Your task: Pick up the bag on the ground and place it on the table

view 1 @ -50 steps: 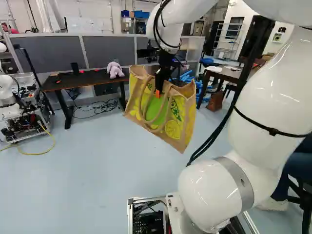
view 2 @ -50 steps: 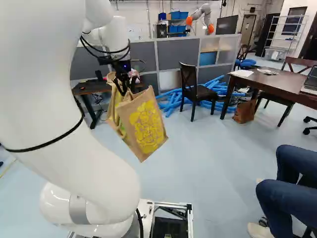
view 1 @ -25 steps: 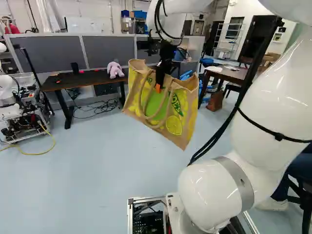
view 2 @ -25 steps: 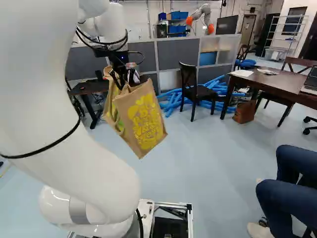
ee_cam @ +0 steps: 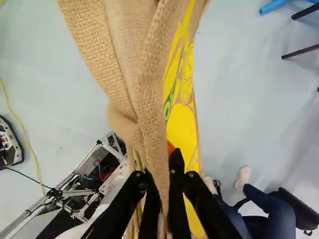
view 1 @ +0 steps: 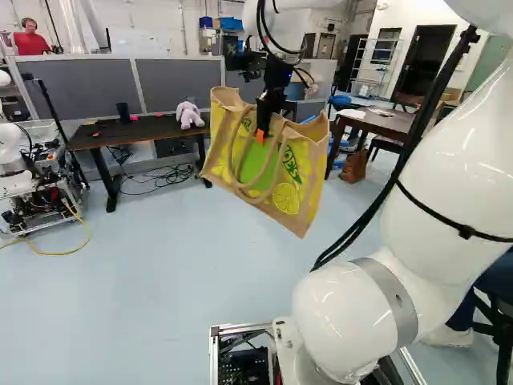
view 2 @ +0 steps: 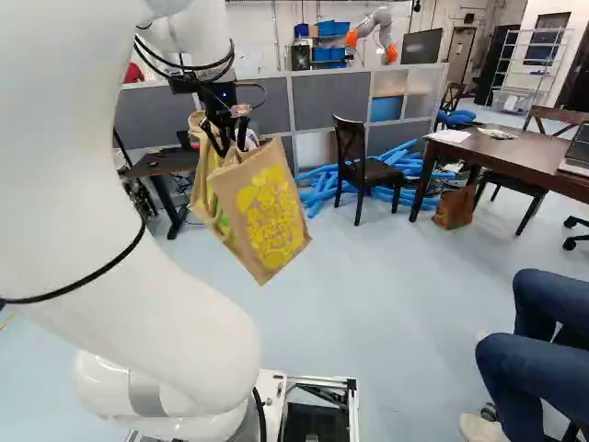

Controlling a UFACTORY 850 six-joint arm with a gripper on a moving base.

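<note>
High ahead of the base, my gripper (view 1: pixel 261 138) is closed on the upper edge of the bag, a tan burlap one (view 1: pixel 309 175) with yellow and green print. The bag hangs tilted in the air, its handles drooping down one side. In the wrist view the gripper (ee_cam: pixel 167 186) pinches a fold of burlap (ee_cam: pixel 149 94) between both fingers. The bag's body hides part of the floor. A black table (view 1: pixel 148 128) with a purple plush toy (view 1: pixel 189 115) on it stands beyond, left of the bag in the left base view.
Grey partitions (view 2: pixel 331 99) stand behind. A dark chair (view 2: pixel 368 170), blue tubes (view 2: pixel 317 189) and a brown table (view 2: pixel 497 152) are right of the bag in the right base view. A seated person's legs (view 2: pixel 543 350) are near at the right. Another robot (view 1: pixel 12 156) stands at the far left.
The arm has shifted and the bag has risen a little with the gripper, still held by its upper edge. The base has not moved.
</note>
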